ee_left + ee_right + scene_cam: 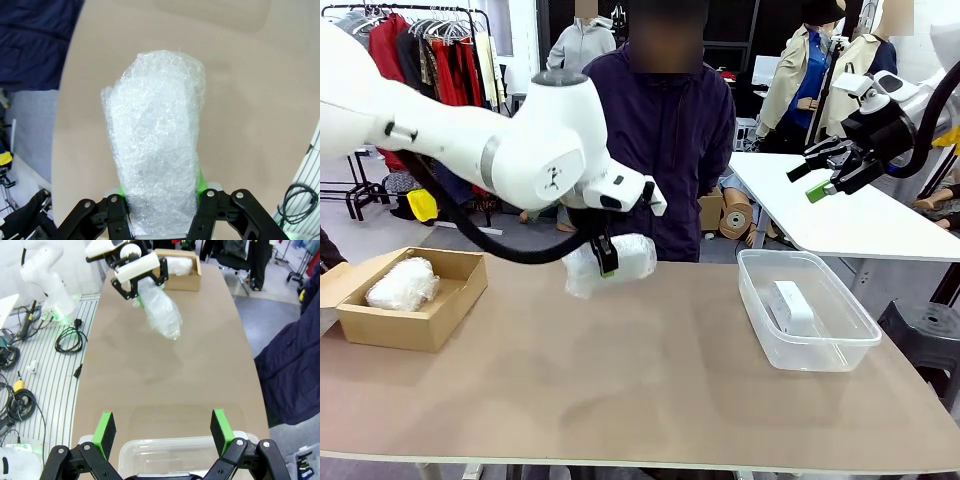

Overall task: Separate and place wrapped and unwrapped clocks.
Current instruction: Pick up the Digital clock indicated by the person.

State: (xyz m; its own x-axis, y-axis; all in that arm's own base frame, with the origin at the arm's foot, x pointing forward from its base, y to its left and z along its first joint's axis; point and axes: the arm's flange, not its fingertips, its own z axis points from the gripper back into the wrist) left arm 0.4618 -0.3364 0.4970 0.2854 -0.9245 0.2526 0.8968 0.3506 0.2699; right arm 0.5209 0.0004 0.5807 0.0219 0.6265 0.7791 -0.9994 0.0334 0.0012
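A wrapped clock (610, 263) is held clear of the table (650, 390) at frame centre, clamped at one end by the left hand (603, 256). Slippage of the loose wrap is risked before the box (420, 325) at lower left is reached. The right hand (829, 176), upper right, is spread empty.

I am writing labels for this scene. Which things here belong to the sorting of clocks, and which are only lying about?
Belong to the job:
- wrapped bundle held by the left gripper
- wrapped bundle in the cardboard box
- bare white block in the clear tub
- right gripper, open, raised

Only lying about:
- clothes rack
- white side table
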